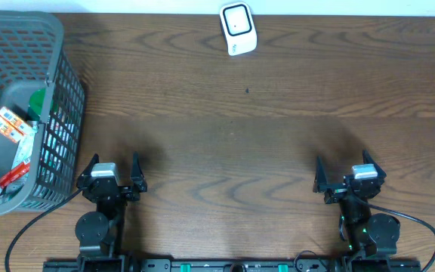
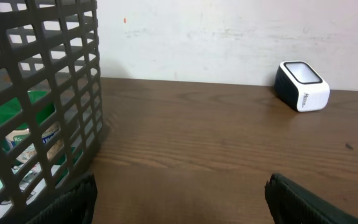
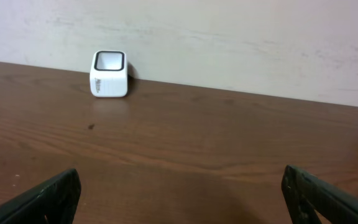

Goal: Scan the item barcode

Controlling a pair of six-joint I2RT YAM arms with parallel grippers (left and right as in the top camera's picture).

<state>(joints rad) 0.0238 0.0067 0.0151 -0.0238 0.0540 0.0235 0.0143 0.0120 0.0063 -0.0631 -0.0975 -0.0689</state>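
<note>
— While both arms sit at the near edge of the table [image 1: 225, 143], how do their grippers stand?

— Overhead view: left gripper [image 1: 113, 169] at near left, right gripper [image 1: 343, 172] at near right. Each has its two fingers spread wide apart, and neither holds or touches any object. The wrist views agree: dark fingertips [image 2: 73, 202] show at the lower corners of the left wrist view, with bare wood between them, and the right wrist view shows the same.

— Where do the things to be scanned lie?

— All lie inside the grey mesh basket [image 1: 65, 113], which stands at the left side of the table, just beyond and to the left of the left gripper. Through its open top one sees a red-and-white carton [image 1: 9, 124], a second red-and-white pack [image 1: 12, 175] lying slanted nearer the camera's lower edge, and a green item [image 1: 36, 100] against the right wall (its kind cannot be told). Print on the packs is too small to read.

— And the reader?

— The white barcode scanner [image 1: 238, 29], with a dark-framed window on its upper face, stands at the far edge of the table, near the middle and close to the pale wall. It is well apart from the basket and from both grippers: far right in the left wrist view, far left in the right wrist view.
</note>
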